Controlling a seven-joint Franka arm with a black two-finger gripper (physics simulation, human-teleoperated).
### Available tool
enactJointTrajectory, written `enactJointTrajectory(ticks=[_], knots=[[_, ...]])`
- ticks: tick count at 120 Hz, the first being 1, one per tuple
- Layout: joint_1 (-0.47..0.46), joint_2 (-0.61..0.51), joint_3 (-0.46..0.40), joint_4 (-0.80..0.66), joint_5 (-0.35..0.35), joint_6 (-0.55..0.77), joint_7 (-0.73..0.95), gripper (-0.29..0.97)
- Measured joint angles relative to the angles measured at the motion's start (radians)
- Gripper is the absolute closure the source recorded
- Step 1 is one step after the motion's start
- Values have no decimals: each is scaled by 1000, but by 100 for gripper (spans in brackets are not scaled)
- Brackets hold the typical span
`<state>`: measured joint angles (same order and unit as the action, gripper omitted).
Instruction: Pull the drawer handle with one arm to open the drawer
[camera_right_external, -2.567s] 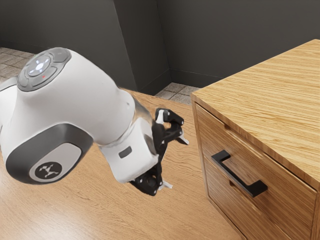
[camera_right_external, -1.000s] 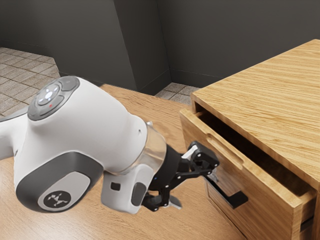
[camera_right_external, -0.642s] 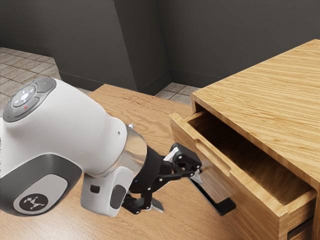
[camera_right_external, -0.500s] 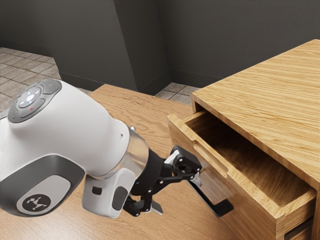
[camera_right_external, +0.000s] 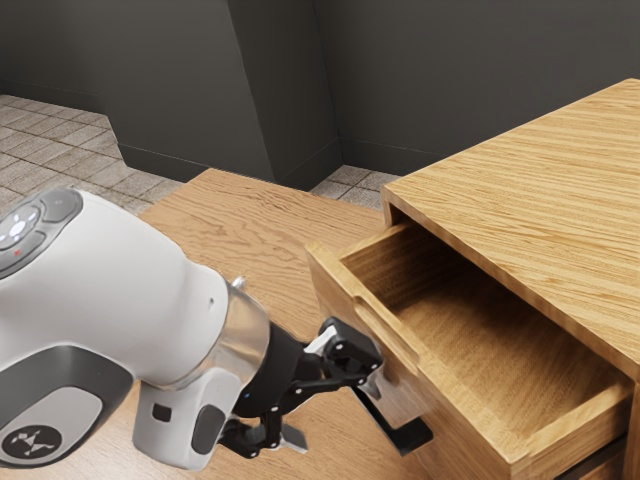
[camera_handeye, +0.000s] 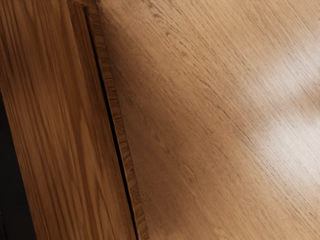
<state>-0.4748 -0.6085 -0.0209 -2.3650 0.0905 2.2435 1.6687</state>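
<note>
The wooden cabinet (camera_right_external: 540, 190) stands at the exterior view's right with its top drawer (camera_right_external: 450, 340) pulled far out, its bare wooden inside showing. A black bar handle (camera_right_external: 392, 425) runs along the drawer's front (camera_right_external: 345, 310). My gripper (camera_right_external: 335, 405) sits right at the handle's farther end, fingers spread apart. The upper finger (camera_right_external: 350, 355) is against the handle; I cannot tell whether it hooks behind the bar. The lower finger (camera_right_external: 288, 438) hangs free over the table. In the wrist view the drawer front (camera_handeye: 50, 125) is very close.
The wooden tabletop (camera_right_external: 250, 220) stretches behind and under my arm, and it shows too as tabletop (camera_handeye: 225, 125). A lower drawer (camera_right_external: 600, 465) sits under the open one. Dark walls and a tiled floor (camera_right_external: 90, 150) lie beyond the table's edge.
The drawer went from shut to wide open, sliding toward the exterior view's left. My hand moved back and down with the handle, and the arm drew back to the left.
</note>
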Motion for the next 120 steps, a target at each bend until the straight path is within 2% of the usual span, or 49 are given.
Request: enactJointTrajectory(ticks=[17,70,89,120], knots=[[1,-35,-24,-14,1,-17,-13,8],[-1,-114,-46,-58,1,-65,-49,0],[-1,-148,-50,-70,2,-82,-62,4],[-1,-194,-50,-90,-3,-111,-78,-1]])
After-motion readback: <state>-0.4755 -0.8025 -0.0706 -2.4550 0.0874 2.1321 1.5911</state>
